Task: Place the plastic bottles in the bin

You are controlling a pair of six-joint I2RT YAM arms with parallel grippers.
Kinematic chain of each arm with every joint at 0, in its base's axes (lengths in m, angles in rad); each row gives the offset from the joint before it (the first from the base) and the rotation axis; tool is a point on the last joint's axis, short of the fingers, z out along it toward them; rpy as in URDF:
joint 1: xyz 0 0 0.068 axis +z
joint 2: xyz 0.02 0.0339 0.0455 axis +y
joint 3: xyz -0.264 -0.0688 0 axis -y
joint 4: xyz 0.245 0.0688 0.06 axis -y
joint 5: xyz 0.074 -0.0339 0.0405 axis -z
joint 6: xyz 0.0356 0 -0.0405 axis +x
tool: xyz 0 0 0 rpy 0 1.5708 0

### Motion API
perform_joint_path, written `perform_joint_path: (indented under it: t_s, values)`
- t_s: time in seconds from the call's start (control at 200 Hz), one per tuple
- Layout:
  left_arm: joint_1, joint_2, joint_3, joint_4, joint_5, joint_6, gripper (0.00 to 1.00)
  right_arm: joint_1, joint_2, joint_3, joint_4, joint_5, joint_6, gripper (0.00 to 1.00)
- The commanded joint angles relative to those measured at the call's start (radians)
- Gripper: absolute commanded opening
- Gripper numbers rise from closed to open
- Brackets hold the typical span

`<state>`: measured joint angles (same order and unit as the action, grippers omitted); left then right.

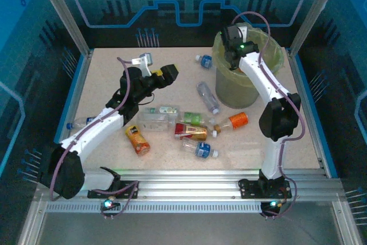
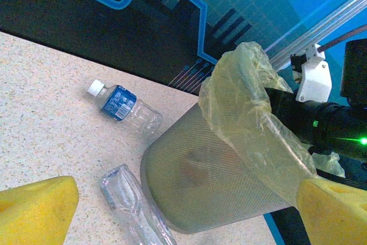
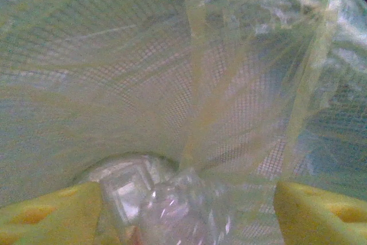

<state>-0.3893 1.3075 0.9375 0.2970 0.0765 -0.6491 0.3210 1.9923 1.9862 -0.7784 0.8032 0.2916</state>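
Both pincers gape: right pincer (image 3: 183,205) inside the bin (image 1: 234,91) rim, left pincer (image 1: 157,68) over bare table (image 1: 103,78).

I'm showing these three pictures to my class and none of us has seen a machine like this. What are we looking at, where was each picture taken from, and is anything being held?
These are two white robot arms bolted to the near edge of a table, each ending in jaws with yellow pads. The overhead view looks down from above and behind them. The other two pictures come from small cameras on the wrists.

On the table lie scattered plastic bottles and, at the far right, a bin lined with a yellow-green bag.

The left gripper hangs open above the table, holding nothing; its camera sees the bin from outside and a blue-labelled bottle beside it.

The right gripper reaches into the bin. Its jaws stand apart around a clear bottle against the bag; whether it is gripped or just released, I cannot tell.
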Motion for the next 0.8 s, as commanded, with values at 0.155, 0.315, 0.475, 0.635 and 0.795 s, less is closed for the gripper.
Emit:
perform_joint_path:
  t_s: [0.155, 0.315, 0.475, 0.635, 0.795]
  values:
    - [0.021, -0.047, -0.019, 0.012, -0.004, 0.003, 0.99, -0.016, -0.074, 0.003, -0.048, -0.057, 0.054, 0.92]
    - [0.031, -0.061, -0.03, 0.004, -0.02, -0.016, 0.99, -0.011, -0.146, 0.016, -0.075, -0.124, 0.063, 1.0]
    - [0.041, -0.078, -0.044, 0.004, -0.024, -0.022, 0.99, 0.017, -0.216, 0.052, -0.123, -0.188, 0.02, 1.0]
    - [0.048, -0.091, -0.046, -0.017, -0.02, -0.023, 0.99, 0.114, -0.306, 0.014, -0.134, -0.216, -0.075, 1.0]
    - [0.052, -0.116, -0.066, -0.03, -0.038, -0.021, 0.99, 0.257, -0.427, -0.127, -0.124, -0.213, -0.154, 1.0]
